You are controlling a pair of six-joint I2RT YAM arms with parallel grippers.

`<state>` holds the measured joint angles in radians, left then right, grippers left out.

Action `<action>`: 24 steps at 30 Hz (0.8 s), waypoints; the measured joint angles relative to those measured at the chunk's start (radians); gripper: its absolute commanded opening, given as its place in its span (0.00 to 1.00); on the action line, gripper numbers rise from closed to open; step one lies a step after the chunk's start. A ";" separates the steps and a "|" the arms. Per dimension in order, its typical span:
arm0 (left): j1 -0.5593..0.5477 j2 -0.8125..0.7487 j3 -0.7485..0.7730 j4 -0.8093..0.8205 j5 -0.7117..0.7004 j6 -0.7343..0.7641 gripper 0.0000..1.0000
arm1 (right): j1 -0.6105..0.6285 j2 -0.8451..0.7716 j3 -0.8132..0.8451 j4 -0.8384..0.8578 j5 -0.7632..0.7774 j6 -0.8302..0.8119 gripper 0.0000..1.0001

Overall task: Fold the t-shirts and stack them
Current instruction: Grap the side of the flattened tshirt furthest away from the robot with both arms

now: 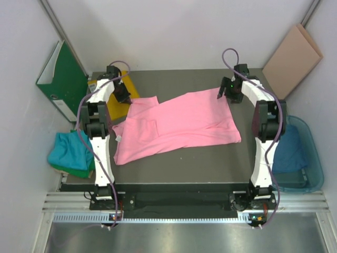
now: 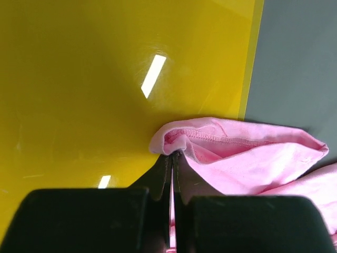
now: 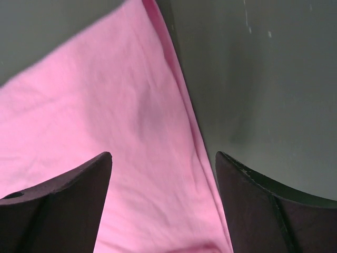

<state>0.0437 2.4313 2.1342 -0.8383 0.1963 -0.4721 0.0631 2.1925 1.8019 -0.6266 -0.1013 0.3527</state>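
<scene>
Dealing with a pink t-shirt (image 1: 184, 124) lying rumpled across the middle of the grey table (image 1: 210, 163). Pinching its hemmed edge with the left gripper (image 2: 172, 154), fingers pressed together, over the yellow sheet (image 2: 79, 79) at the far left. Hovering the right gripper (image 3: 163, 154) over its far right edge, fingers spread. Stretching both arms forward.

The right pincer (image 3: 163, 157) spread wide over a pink shirt (image 3: 95, 116)
The shirt fills the left and centre of the frame, its folded edge running from top centre down to the lower middle, with bare dark table (image 3: 263, 79) to the right. One black finger (image 3: 58, 205) sits lower left over cloth, the other lower right over table.
</scene>
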 measured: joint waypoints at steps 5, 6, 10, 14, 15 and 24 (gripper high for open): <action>0.009 0.000 0.000 0.000 0.002 0.006 0.00 | 0.000 0.097 0.086 0.064 -0.002 0.017 0.78; 0.011 0.000 0.000 0.000 0.003 0.007 0.00 | 0.000 0.115 0.100 0.073 -0.001 0.021 0.78; 0.017 0.000 0.000 0.001 0.009 0.007 0.00 | 0.000 0.167 0.169 0.115 -0.003 0.039 0.77; 0.017 0.000 -0.001 0.001 0.010 0.007 0.00 | 0.000 0.212 0.227 0.151 -0.004 0.045 0.70; 0.017 0.000 -0.001 0.001 0.010 0.007 0.00 | 0.000 0.222 0.239 0.161 -0.006 0.050 0.55; 0.018 -0.001 -0.002 0.002 -0.003 -0.002 0.00 | 0.000 0.304 0.327 0.184 -0.045 0.084 0.00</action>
<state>0.0612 2.4302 2.1326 -0.8368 0.1932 -0.4736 0.0631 2.4969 2.1292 -0.4423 -0.1467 0.4370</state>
